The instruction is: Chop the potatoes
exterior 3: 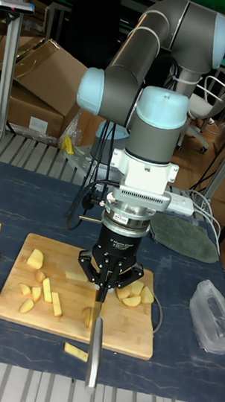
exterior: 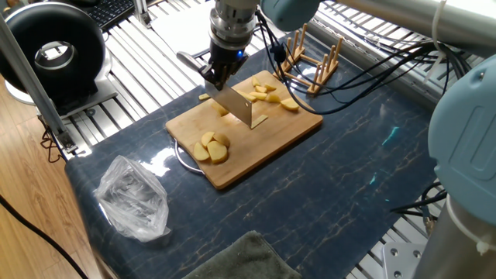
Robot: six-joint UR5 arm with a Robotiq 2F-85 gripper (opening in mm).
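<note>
the cutting board (exterior: pixel 263 147) lies flat on the dark table cover (exterior: pixel 349 178) directly under the pincer (exterior: pixel 218 75), and judged by its size against the pieces it should stay put under a downward cut. the pincer is clenched on the top of a knife's blade, beside the handle, blade edge down and reaching to the board surface or just above it; contact cannot be confirmed. the potatoes sit in three lots: a cluster of rounded halves (exterior: pixel 211 147) on the board's near end, toward the camera from the blade; a scatter of wedges and sticks (exterior: pixel 269 94) on the far end, beyond the blade; one piece (exterior: pixel 222 109) just beside the blade under the pincer. a single stick (exterior: pixel 204 97) lies off the board, on the cover. judgement: the pieces are light, firm, wet-surfaced and likely slippery; rounded halves may roll or skid under the blade, so they are best pressed from straight above, flat face down. thin sticks may snap. hold stays on the top of the knife blade, not the potato.
</note>
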